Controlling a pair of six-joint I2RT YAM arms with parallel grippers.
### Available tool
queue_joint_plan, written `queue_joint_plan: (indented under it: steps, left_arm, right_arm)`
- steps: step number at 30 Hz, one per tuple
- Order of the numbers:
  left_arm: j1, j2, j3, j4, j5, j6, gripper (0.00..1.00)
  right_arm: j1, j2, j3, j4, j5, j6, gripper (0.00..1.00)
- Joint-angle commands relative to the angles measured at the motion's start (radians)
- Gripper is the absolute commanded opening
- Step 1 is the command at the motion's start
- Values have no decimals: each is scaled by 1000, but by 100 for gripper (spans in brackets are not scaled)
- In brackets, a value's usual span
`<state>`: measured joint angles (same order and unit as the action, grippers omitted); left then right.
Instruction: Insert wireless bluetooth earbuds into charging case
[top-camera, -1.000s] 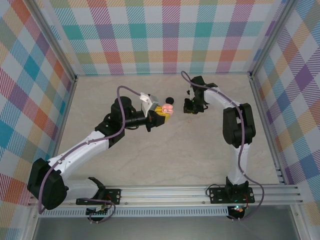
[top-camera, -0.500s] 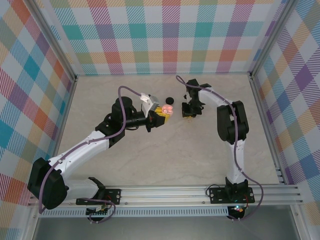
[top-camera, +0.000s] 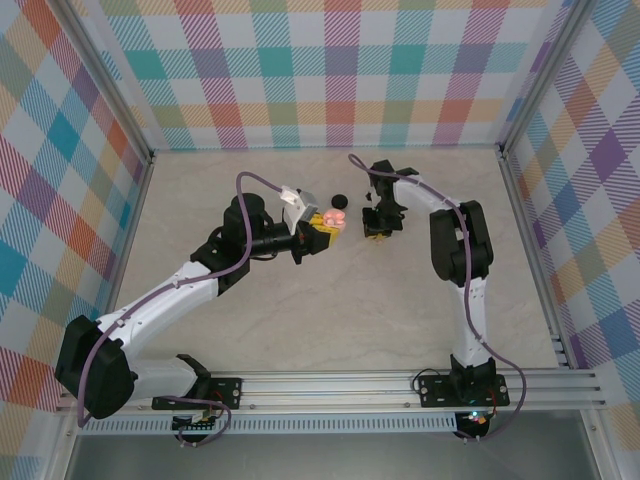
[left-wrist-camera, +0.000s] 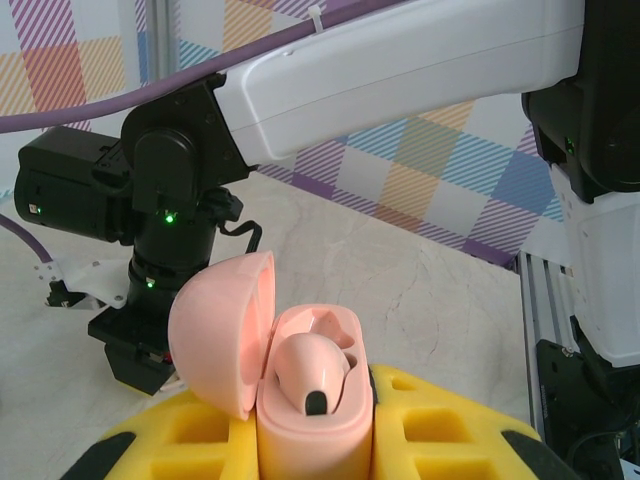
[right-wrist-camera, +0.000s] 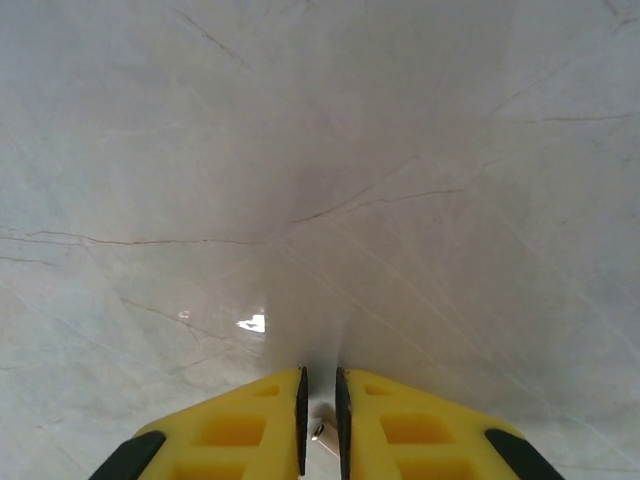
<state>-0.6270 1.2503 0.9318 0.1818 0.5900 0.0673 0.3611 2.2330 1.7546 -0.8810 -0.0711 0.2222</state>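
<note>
Left claw: your left gripper (left-wrist-camera: 316, 440) was clamped on the pink case (left-wrist-camera: 312, 425), with a yellow finger (left-wrist-camera: 445, 425) pressed against each side, and it kept the case upright.
Pink case: the lid (left-wrist-camera: 222, 330) was flipped open to the left, and one pink earbud (left-wrist-camera: 310, 365) was already sitting snug in its well.
Right claw: your right gripper (right-wrist-camera: 320, 395) was pointed down at the marble table (right-wrist-camera: 400, 150). The fingers were squeezed to a thin slit, with a small pale earbud (right-wrist-camera: 319, 432) pinched in it and mostly hidden.
Spacing: seen from above, the two claws were near each other but not touching, yours on the right just beside the case.
Extra: a black round thing (top-camera: 339, 199) lay on the table just behind the case.
</note>
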Motion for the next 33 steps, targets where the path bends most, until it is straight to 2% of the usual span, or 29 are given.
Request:
queue_joint_plan:
  steps: [1, 19, 33]
  left_arm:
    - [-14, -1, 9, -4, 4, -9, 9]
    - [-14, 3, 15, -7, 3, -14, 8]
    - [-14, 8, 16, -12, 5, -16, 8]
  right_arm:
    - [14, 19, 22, -43, -26, -41, 20]
    - [39, -29, -41, -127, -87, -189, 19]
    - [40, -109, -95, -147, -44, -205, 19]
